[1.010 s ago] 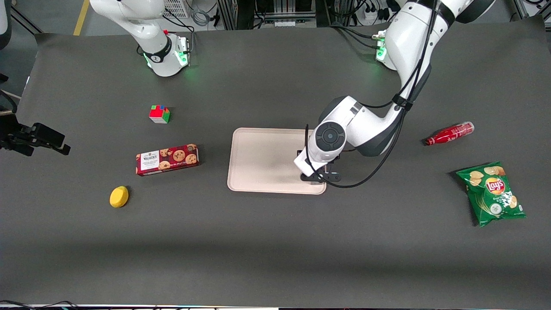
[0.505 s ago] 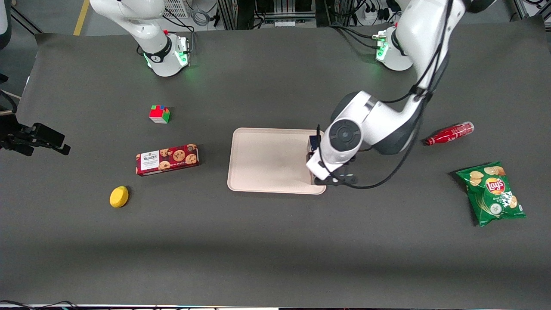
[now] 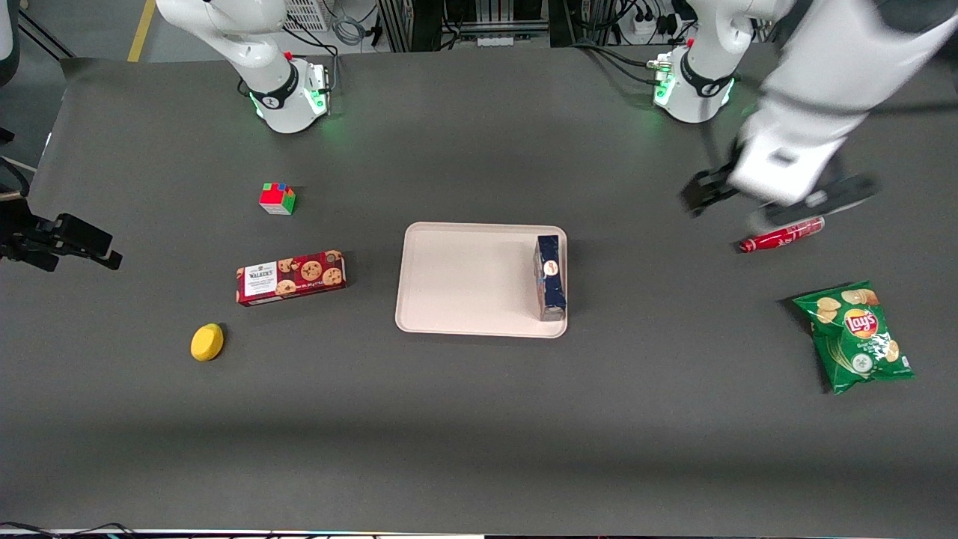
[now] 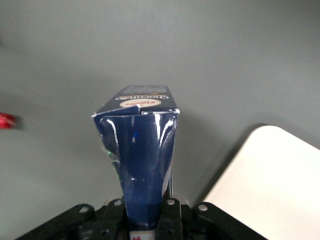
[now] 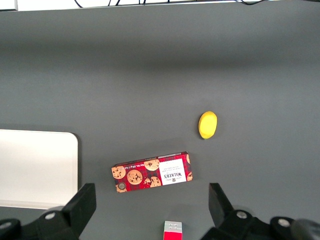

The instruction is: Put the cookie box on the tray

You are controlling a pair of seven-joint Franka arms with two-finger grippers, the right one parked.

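Observation:
In the front view the navy cookie box (image 3: 551, 277) rests on the pale tray (image 3: 464, 277), along the tray's rim toward the working arm's end, free of the arm. The left gripper (image 3: 778, 196) is blurred and raised above the table, well away from the tray and just above the red bottle (image 3: 782, 233). The left wrist view disagrees with this: there the navy carton (image 4: 142, 160) fills the space right at the gripper (image 4: 145, 227) over grey table, with a tray corner (image 4: 280, 185) beside it. The tray also shows in the right wrist view (image 5: 35, 165).
A green chips bag (image 3: 855, 335) lies toward the working arm's end. A red tartan cookie box (image 3: 290, 277), a yellow lemon-like thing (image 3: 206, 342) and a coloured cube (image 3: 277, 198) lie toward the parked arm's end.
The gripper was over the tray's edge at the box. It has swung up and away fast toward the red bottle, leaving the box on the tray.

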